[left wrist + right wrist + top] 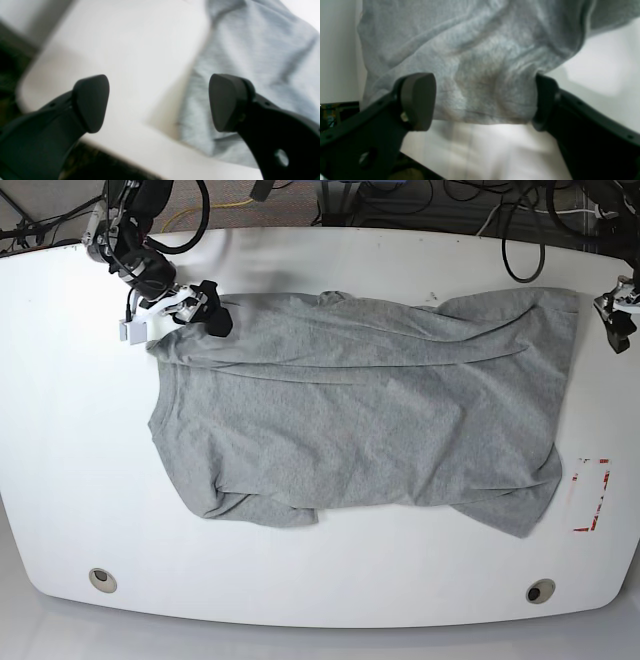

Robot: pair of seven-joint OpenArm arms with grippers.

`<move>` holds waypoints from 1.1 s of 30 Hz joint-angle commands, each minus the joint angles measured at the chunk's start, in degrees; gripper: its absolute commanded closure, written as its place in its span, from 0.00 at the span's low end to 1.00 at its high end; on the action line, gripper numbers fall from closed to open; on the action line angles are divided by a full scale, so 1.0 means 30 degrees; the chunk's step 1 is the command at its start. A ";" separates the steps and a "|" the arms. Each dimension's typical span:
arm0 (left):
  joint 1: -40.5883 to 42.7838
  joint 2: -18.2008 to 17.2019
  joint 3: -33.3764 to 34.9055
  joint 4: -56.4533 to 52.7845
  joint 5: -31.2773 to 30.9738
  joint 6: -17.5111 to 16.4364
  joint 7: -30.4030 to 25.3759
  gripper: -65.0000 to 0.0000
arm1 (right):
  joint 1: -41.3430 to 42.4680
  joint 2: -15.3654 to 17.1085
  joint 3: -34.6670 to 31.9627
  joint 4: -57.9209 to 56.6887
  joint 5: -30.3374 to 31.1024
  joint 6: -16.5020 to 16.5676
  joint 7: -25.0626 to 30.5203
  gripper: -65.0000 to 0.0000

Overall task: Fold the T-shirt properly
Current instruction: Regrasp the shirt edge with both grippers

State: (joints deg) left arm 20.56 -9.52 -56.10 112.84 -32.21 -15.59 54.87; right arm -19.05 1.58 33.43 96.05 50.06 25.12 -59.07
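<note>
1. The left gripper (159,102) has two black jaws with rounded, wedge-shaped tips.
2. One of its arms has a round hole.
3. The right gripper (483,101) looks the same, black and smooth.
4. From above, it shows white parts and black cables.

The T-shirt (370,410) was heather grey, a fine pale fleck running through the cloth, with darker grey along its creases; no print showed on the side facing up. The worktop (330,580) under it was plain glossy white, with two small round grey fittings near its lower edge and a dashed red marking at the right of the frame. The left hand (159,102) and the right hand (483,100) were matt black. Black cables, and one yellow, crossed the top of the frame.
</note>
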 commanded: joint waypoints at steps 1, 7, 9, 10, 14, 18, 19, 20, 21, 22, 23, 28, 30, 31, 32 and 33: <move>-0.0244 -0.0036 0.0047 -0.0030 -0.0385 -0.0091 0.0010 0.08 | 0.0034 0.0043 0.0065 0.0115 -0.0908 -0.0214 -0.0574 0.18; -0.0303 0.0023 0.0896 -0.1700 -0.0385 -0.0120 0.0039 0.08 | 0.0093 0.0014 0.0065 0.0115 -0.0908 -0.0214 -0.0574 0.25; -0.0303 -0.0036 0.1277 -0.2403 -0.0415 -0.0120 0.0010 0.08 | 0.0093 0.0014 0.0065 0.0115 -0.0908 -0.0155 -0.0574 0.37; -0.0303 -0.0036 0.1336 -0.2755 -0.0415 -0.0120 0.0010 0.08 | 0.0093 0.0043 0.0065 0.0115 -0.0937 -0.0096 -0.0574 0.45; -0.0947 0.0023 0.1541 -0.3576 -0.0415 -0.0120 0.0010 0.08 | 0.0093 0.0073 0.0065 0.0115 -0.1025 -0.0067 -0.0574 0.73; -0.1358 0.0023 0.2420 -0.4425 -0.0415 -0.0120 0.0010 0.09 | 0.0093 0.0073 -0.0169 0.0115 -0.0908 -0.0067 -0.0574 0.88; -0.1387 0.0023 0.2508 -0.4543 -0.0356 -0.0120 0.0010 0.09 | 0.0093 0.0073 -0.0257 0.0115 -0.0908 -0.0067 -0.0574 0.88; -0.1416 0.0023 0.2567 -0.4630 -0.0298 -0.0120 0.0010 0.09 | 0.0093 0.0073 -0.0286 0.0115 -0.0908 -0.0067 -0.0574 0.88; -0.1475 0.0023 0.2596 -0.4777 -0.0268 -0.0120 0.0010 0.09 | 0.0093 0.0073 -0.0286 0.0115 -0.0908 -0.0067 -0.0574 0.88; -0.1504 0.0023 0.2801 -0.5129 -0.0268 -0.0120 0.0010 0.09 | 0.0093 0.0102 -0.0316 0.0115 -0.0908 -0.0067 -0.0574 0.88; -0.1504 0.0023 0.3065 -0.5510 -0.0268 -0.0120 -0.0020 0.09 | 0.0093 0.0102 -0.0345 0.0174 -0.0908 -0.0067 -0.0574 0.88; -0.1827 -0.0065 0.3563 -0.6301 -0.0268 -0.0120 -0.0371 0.09 | 0.0093 0.0102 -0.0316 0.0232 -0.0908 -0.0067 -0.0574 0.88; -0.1856 -0.0065 0.3710 -0.6770 -0.0239 -0.0120 -0.0547 0.09 | 0.0093 0.0102 -0.0316 0.0232 -0.0908 -0.0067 -0.0574 0.89; -0.1856 -0.0065 0.3856 -0.7004 -0.0239 -0.0120 -0.0547 0.09 | 0.0093 0.0102 -0.0316 0.0232 -0.0908 -0.0067 -0.0574 0.89; -0.1885 -0.0065 0.4091 -0.7239 -0.0268 -0.0120 -0.0518 0.09 | 0.0093 0.0102 -0.0316 0.0232 -0.0908 -0.0067 -0.0574 0.89; -0.1885 -0.0124 0.4442 -0.7414 -0.0268 -0.0120 -0.0518 0.09 | 0.0093 0.0102 -0.0316 0.0232 -0.0908 -0.0067 -0.0574 0.89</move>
State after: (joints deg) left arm 14.90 -9.15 -43.86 90.78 -32.51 -15.68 53.28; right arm -18.96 1.63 32.32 95.61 46.48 24.60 -61.30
